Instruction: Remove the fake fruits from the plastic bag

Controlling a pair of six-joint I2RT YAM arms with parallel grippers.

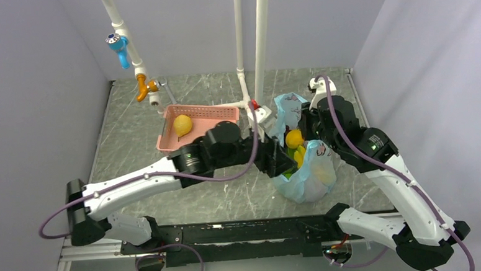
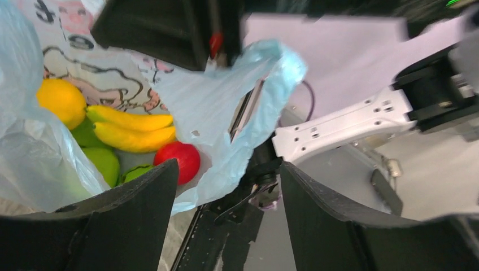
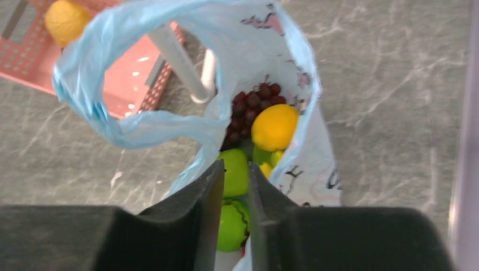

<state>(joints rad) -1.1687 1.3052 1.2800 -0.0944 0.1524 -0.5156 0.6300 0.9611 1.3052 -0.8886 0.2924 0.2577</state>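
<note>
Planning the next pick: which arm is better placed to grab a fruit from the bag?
Probably left: left gripper is open at the plastic bag mouth, facing the bananas; right gripper is shut.

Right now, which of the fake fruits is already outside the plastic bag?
The yellow pear: it alone lies in the pink basket; the others sit inside the plastic bag.

You are looking down past the right gripper (image 3: 233,167), its jaws almost together, just over the open mouth of the plastic bag (image 3: 141,127); whether any film is pinched you cannot tell. Inside the bag lie dark grapes (image 3: 251,104), a lemon (image 3: 275,127) touching them, and a green apple (image 3: 236,172) showing between the jaws. Through the bag's handle loop you see a white pipe (image 3: 178,59) and the pink basket (image 3: 130,73), a yellow pear (image 3: 66,20) in it, on the grey marbled table (image 3: 390,84)
</note>
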